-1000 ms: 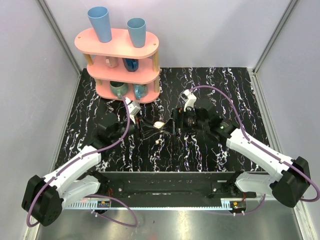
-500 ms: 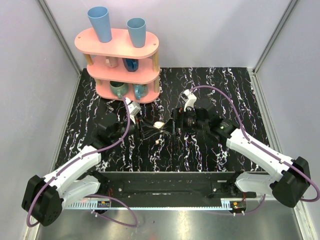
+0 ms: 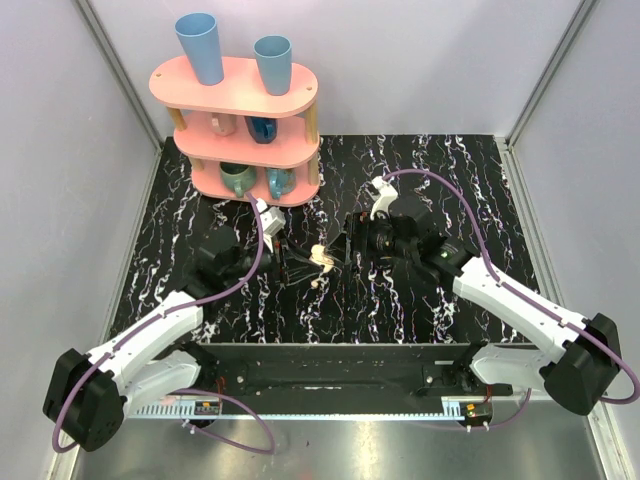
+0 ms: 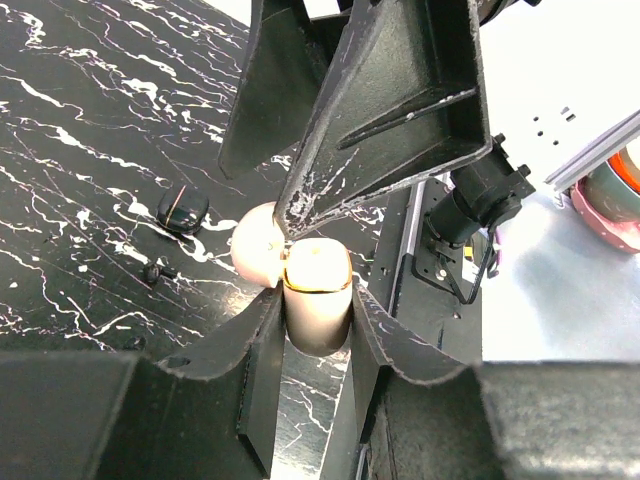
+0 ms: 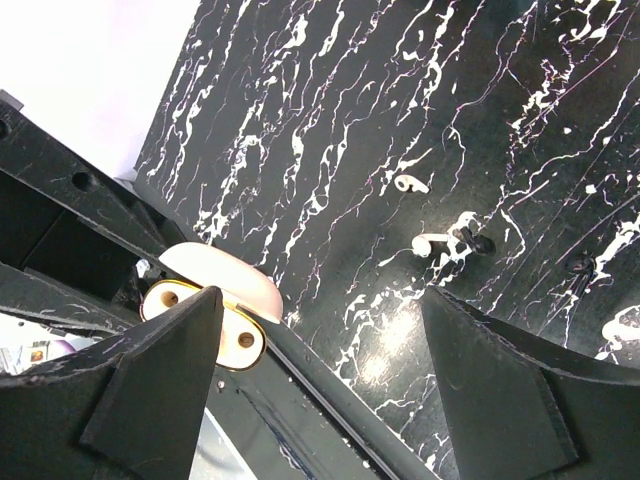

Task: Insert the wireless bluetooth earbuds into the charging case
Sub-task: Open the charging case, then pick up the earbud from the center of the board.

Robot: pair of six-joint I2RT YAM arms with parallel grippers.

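Squeezing tight, my left claw (image 4: 316, 335) has the small round clamshell charging case (image 4: 318, 275) pinched between its two black fingers. The case is open. Its cream lid leans back, and the bottom half with the shiny gold rim faces out. I cannot tell if the case touches the table or hangs just over it.

My right claw (image 5: 322, 300) is spread wide, with nothing between its fingers. It points at the case from the other side. The tip of one right finger (image 4: 300, 195) sits right where the lid meets the bottom half. I cannot tell if it truly touches.

The two tiny cream-white earbuds are not in the case. They lie near each other on the flat black table with white marble streaks (image 3: 430, 170), out in front of my right claw. One earbud (image 5: 405, 183) is a bit further off. The second earbud (image 5: 432, 243) lies just beside a small dark lump that I cannot name. From above I can pick out only one earbud (image 3: 316, 281), on the table just on the near side of the case.

Far back on the left of the table stands a pink oval shelf rack (image 3: 240, 85). It has two tall blue cups (image 3: 200, 47) on top and mugs on the lower boards
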